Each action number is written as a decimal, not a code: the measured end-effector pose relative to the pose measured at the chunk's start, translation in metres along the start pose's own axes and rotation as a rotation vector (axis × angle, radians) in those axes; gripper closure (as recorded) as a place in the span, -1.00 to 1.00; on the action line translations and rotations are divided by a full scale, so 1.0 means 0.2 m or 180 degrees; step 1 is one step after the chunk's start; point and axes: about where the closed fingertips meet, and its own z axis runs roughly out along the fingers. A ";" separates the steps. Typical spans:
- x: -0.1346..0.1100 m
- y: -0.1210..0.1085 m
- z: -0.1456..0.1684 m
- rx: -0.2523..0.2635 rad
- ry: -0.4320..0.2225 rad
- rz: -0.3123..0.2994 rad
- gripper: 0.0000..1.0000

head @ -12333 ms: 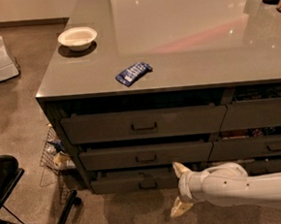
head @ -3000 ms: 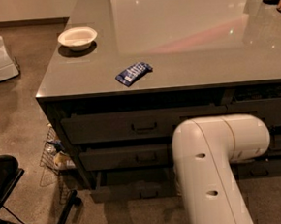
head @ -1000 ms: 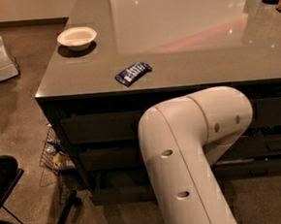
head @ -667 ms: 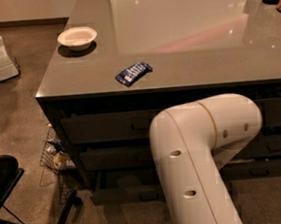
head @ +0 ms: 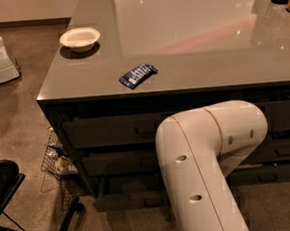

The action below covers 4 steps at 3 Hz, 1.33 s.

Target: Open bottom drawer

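Camera view: the gripper is out of sight, hidden behind the bend of the white arm (head: 208,152), so its state cannot be told. The arm stands before the cabinet, covering the middle of the drawer fronts. The bottom drawer (head: 126,201) sits lowest in the left stack, just left of the arm. Its long axis runs left to right along the cabinet front, its thin panel faces the camera, and its right end is hidden by the arm. Open floor (head: 118,227) lies before it, bounded left by a wire rack (head: 56,162) and a black stand (head: 5,183). On the countertop (head: 204,42) above rest a bowl (head: 80,38) and a blue packet (head: 138,75), set back from the front edge.
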 end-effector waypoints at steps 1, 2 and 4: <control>-0.08 0.02 0.13 0.0006 -0.0234 -0.0230 -1.00; -0.10 0.02 0.17 0.0011 -0.0301 -0.0298 -1.00; -0.18 0.00 0.26 0.0009 -0.0316 -0.0483 -1.00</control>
